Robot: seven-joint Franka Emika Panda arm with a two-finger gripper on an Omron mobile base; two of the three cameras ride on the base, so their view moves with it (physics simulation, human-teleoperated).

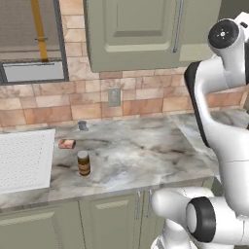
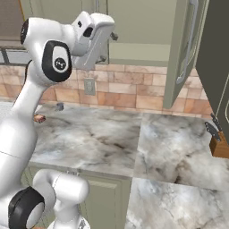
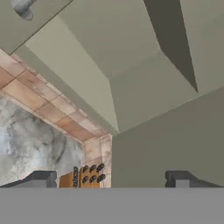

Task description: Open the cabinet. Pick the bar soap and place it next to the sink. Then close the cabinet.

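One door left to shut, soap already by the sink

One small salmon-pink bar soap [image 1: 67, 143] lies flat on the grey-veined marble bench [image 1: 146, 151] in the left middle of the left base view, just beside the right edge of the large white gridded sink [image 1: 24, 159]. A brown cylindrical jar with a tan lid [image 1: 83, 163] stands upright near it, a little lower in the frame and apart from it. In the right base view the soap peeks out as a pink sliver [image 2: 39, 118] at the left edge, behind the white arm.

Judged from how things lie, the soap step looks done and the remaining work is the tall sage-green wall cabinet [image 1: 141, 34]. In the right base view its right-hand door [image 2: 181, 53] stands swung out toward the camera, its long silver bar handle [image 2: 188, 44] on the outer face. A door like this should be stiff and light on its hinges; the handle is smooth metal and may slip, so a flat push on the panel near the free edge seems the safer hold.

High in the upper left of the right base view, the hand [image 2: 105, 49] is up at cabinet level. In the hand view its two dark fingertips [image 3: 43, 178] stand spread wide with nothing between them, facing the green cabinet panels, with a wooden knife block [image 3: 85, 177] on the bench below.
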